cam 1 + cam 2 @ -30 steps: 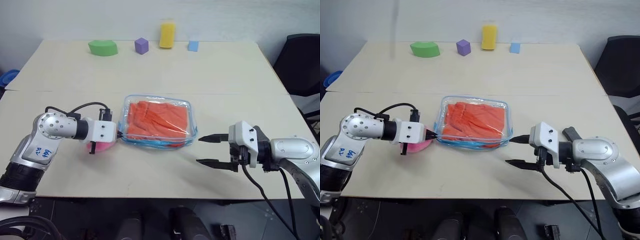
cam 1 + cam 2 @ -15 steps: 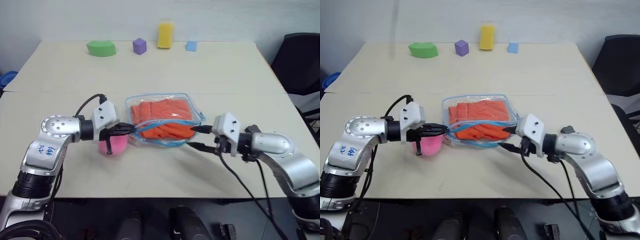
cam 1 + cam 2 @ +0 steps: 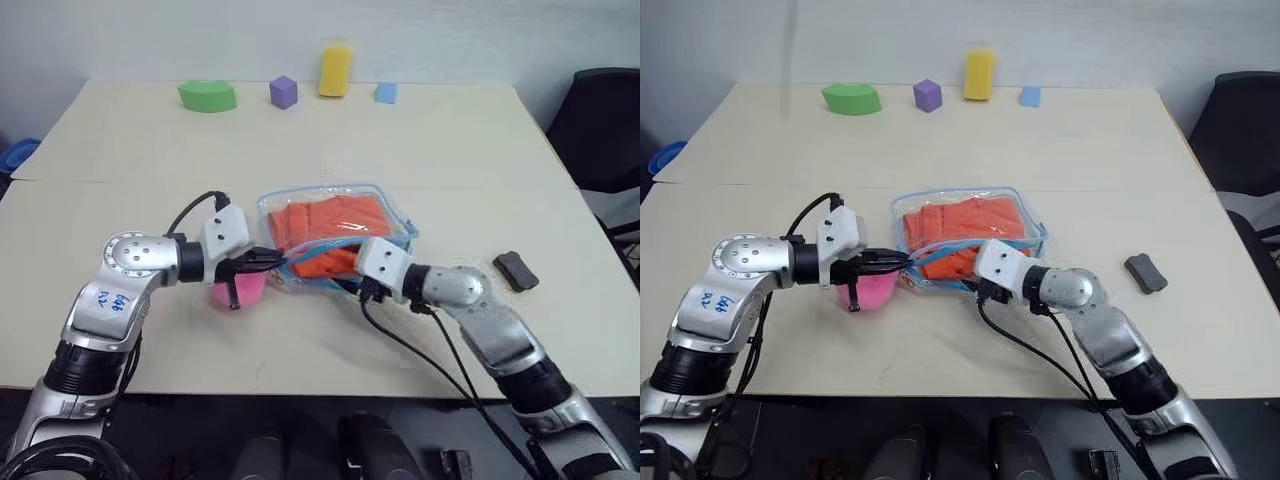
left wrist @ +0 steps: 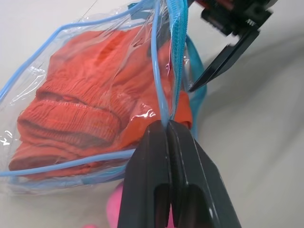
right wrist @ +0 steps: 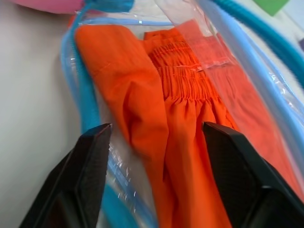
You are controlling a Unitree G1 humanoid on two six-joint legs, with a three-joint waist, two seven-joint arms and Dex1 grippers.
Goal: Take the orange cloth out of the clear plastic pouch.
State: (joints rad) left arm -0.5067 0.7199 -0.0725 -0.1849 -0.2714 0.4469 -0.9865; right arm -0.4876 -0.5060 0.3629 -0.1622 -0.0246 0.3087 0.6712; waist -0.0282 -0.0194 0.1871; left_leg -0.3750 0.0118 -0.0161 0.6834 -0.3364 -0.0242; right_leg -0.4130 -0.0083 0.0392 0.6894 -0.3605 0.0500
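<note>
The clear plastic pouch (image 3: 392, 214) with light-blue zipper trim lies mid-table, its near edge lifted. Inside it is the folded orange cloth (image 3: 330, 228). My left gripper (image 3: 272, 258) is shut on the blue zipper trim (image 4: 176, 57) at the pouch's near-left corner, above the pink object. My right gripper (image 5: 156, 137) is open at the pouch's mouth. Its two black fingers (image 5: 90, 156) stand either side of the cloth's (image 5: 185, 109) front fold, with plastic film around them. One right fingertip (image 4: 223, 61) shows beside the trim in the left wrist view.
A green block (image 3: 207, 95), a purple cube (image 3: 283, 91), a yellow block (image 3: 335, 69) and a small blue block (image 3: 386, 93) line the table's far edge. A dark grey object (image 3: 514, 271) lies to the right. A black chair (image 3: 605, 120) stands beyond the right edge.
My right gripper has moved left and forward from the table's right side to the pouch's mouth. The left gripper has rolled and shifted right, raising the pouch's near edge.
</note>
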